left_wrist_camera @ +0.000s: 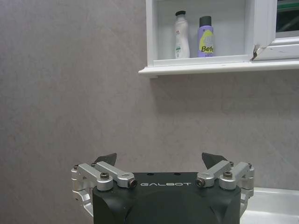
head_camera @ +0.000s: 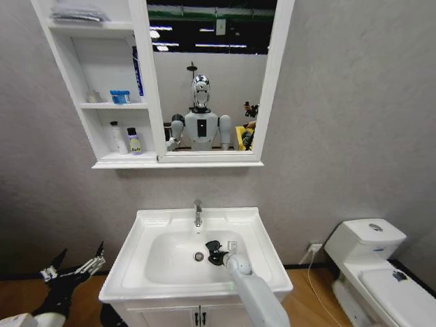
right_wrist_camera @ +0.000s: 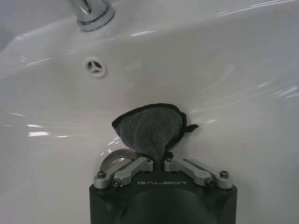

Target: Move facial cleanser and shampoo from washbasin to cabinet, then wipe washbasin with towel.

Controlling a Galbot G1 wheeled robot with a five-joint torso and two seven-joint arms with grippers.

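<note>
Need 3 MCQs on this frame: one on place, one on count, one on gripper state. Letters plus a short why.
1. Where is the towel?
A. On the cabinet's top shelf
B. Inside the washbasin bowl, in the right gripper
C. On the toilet lid

2. How many bottles stand on the cabinet's lowest shelf?
A. None
B. Two
C. Five

3. What state is the left gripper in?
A. Open, holding nothing
B. Shut on a bottle
C. Shut on the towel

Key:
1 B: the right gripper pinches the cloth against the wall of the washbasin bowl, below the tap.
2 B: a white bottle and a purple bottle stand side by side in the cabinet.
3 A: the left gripper has its fingertips spread apart with bare wall between them, left of the basin.
</note>
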